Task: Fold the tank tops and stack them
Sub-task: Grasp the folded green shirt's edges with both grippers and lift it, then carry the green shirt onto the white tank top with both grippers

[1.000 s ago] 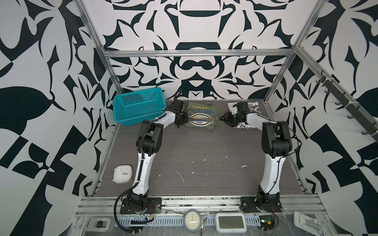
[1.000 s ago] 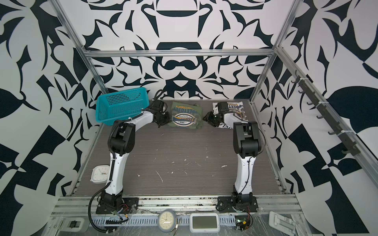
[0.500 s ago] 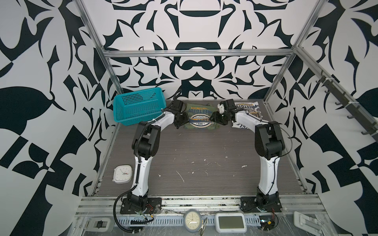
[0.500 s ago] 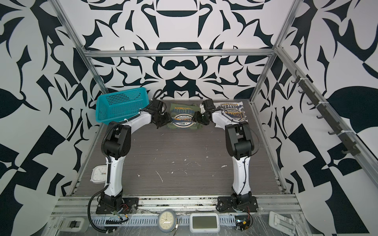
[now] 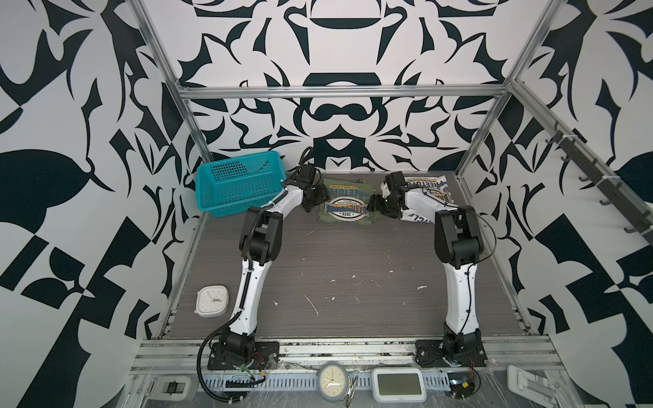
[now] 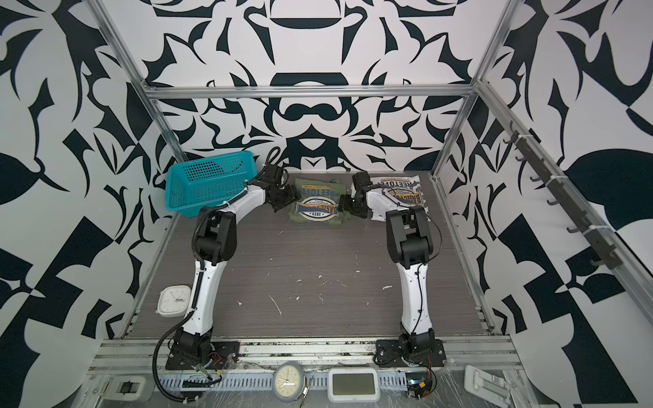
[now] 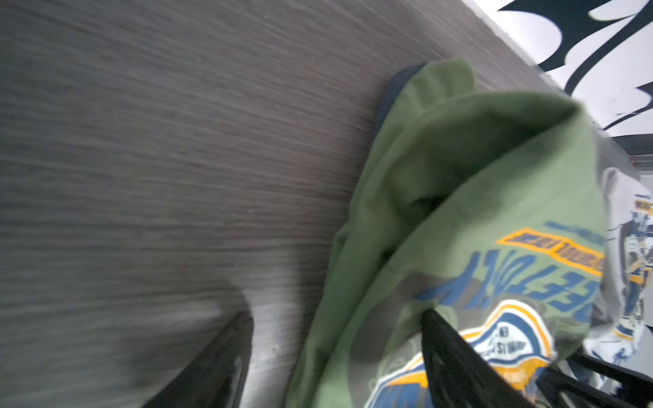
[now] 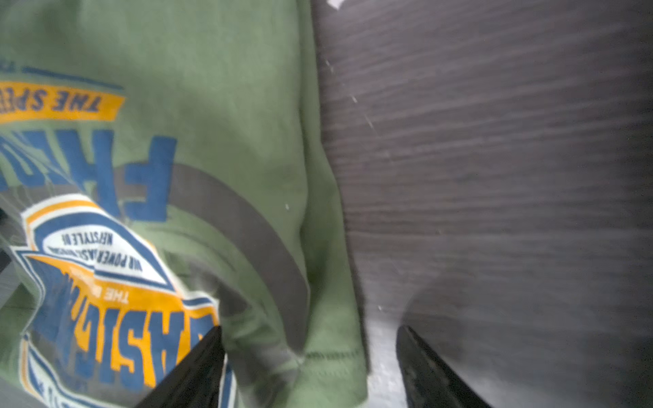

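Observation:
The olive green tank top lies folded at the back middle of the table, badge print up. The white tank top lies beside it at the back right, partly under my right arm. My left gripper is open and straddles the green top's left edge, one finger over bare table, the other over the print. My right gripper is open astride the right hem of the green top. Neither gripper pinches the cloth.
A teal mesh basket stands tilted at the back left, close to my left arm. A small white clock lies at the table's left edge. The back wall runs just behind both tops.
My right gripper has turned and come down a little at the green top's right edge. Both grippers' jaws have spread wide apart. The green top stays in place.

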Motion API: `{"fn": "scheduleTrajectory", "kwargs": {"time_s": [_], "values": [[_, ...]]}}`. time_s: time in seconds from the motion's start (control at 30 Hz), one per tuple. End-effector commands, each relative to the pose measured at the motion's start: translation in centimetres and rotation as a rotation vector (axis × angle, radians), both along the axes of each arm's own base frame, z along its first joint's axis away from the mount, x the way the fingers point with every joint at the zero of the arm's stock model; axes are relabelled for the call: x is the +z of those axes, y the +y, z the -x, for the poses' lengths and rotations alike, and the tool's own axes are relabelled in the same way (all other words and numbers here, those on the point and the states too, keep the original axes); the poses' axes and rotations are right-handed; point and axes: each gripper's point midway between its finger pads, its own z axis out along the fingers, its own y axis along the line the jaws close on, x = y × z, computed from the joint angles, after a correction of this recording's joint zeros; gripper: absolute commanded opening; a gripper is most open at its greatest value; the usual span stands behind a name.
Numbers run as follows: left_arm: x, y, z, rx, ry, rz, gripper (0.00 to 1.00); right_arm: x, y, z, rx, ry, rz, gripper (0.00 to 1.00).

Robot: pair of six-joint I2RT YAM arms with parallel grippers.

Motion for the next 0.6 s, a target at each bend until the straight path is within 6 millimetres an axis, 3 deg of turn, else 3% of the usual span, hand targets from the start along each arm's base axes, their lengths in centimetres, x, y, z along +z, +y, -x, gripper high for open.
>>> {"fn": "scheduleTrajectory", "kwargs": {"time_s": [0.0,0.1,0.3,0.4,0.57], "values": [[-3.8,0.0,1.4,-0.004,0.109,-0.016,0.72,0.2,0.7,-0.3,0.021,0.015,-0.043,0.81],[-4.3,-0.5,1.5,-0.013,0.125,0.005,0.67,-0.4,1.8,-0.2,0.029,0.040,-0.099,0.79],[-4.4,-2.9,2.1,-0.049,0.140,0.073,0.51,-1.5,3.5,-0.4,0.058,0.073,-0.164,0.60],[-3.9,-4.6,2.3,-0.068,0.131,0.115,0.45,-1.5,4.0,-0.7,0.066,0.075,-0.182,0.55],[-2.4,-7.7,2.4,-0.101,0.118,0.201,0.31,0.0,4.2,-1.6,0.084,0.051,-0.199,0.28]]}}
